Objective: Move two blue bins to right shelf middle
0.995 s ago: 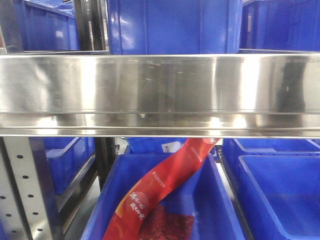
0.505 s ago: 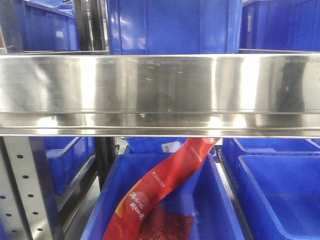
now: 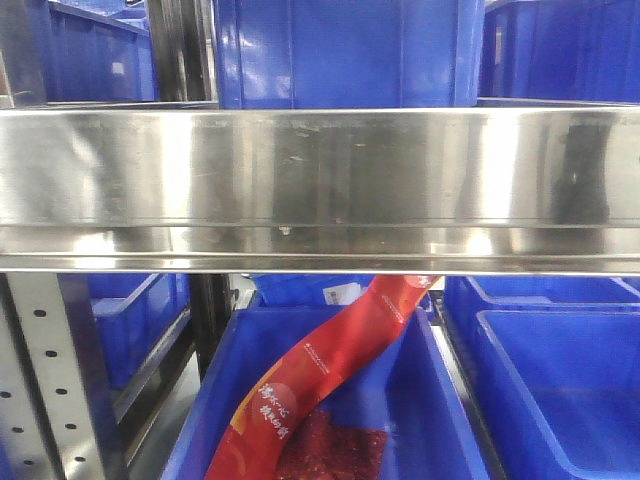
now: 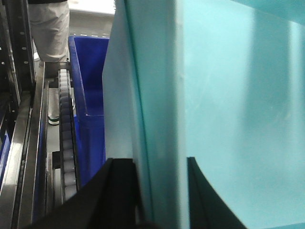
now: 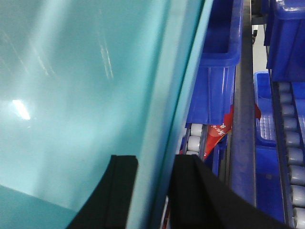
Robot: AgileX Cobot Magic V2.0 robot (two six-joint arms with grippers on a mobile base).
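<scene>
— Blue bin, item one: where is it held?
— Its wall (image 4: pixel 214 109) fills the left wrist view, washed pale teal up close. The left gripper (image 4: pixel 159 191) is clamped over that wall's edge, one dark finger (image 4: pixel 119 191) on each side. Rim and base are cut off, so I cannot tell the bin's full shape.

— And the right side?
— The same sort of pale wall (image 5: pixel 81 95) fills the right wrist view. The right gripper (image 5: pixel 153 191) pinches its edge between two dark fingers (image 5: pixel 121 191). Whether both grippers hold one bin or two stacked, I cannot tell.

— Count from the front view?
— One steel shelf beam (image 3: pixel 320 185) spans the frame. Above it, three blue bins, all cropped; the middle one (image 3: pixel 345 50) is clearest. Below it, one open bin (image 3: pixel 430 400) holding a dark red item and, over it, one long red packet (image 3: pixel 330 370), its top hidden behind the beam; more bins left and right, partly cut off.

— Anything else?
— Roller tracks (image 5: pixel 290 157) at the far right; a person's legs (image 4: pixel 47 28) at the top left, body out of frame.
</scene>
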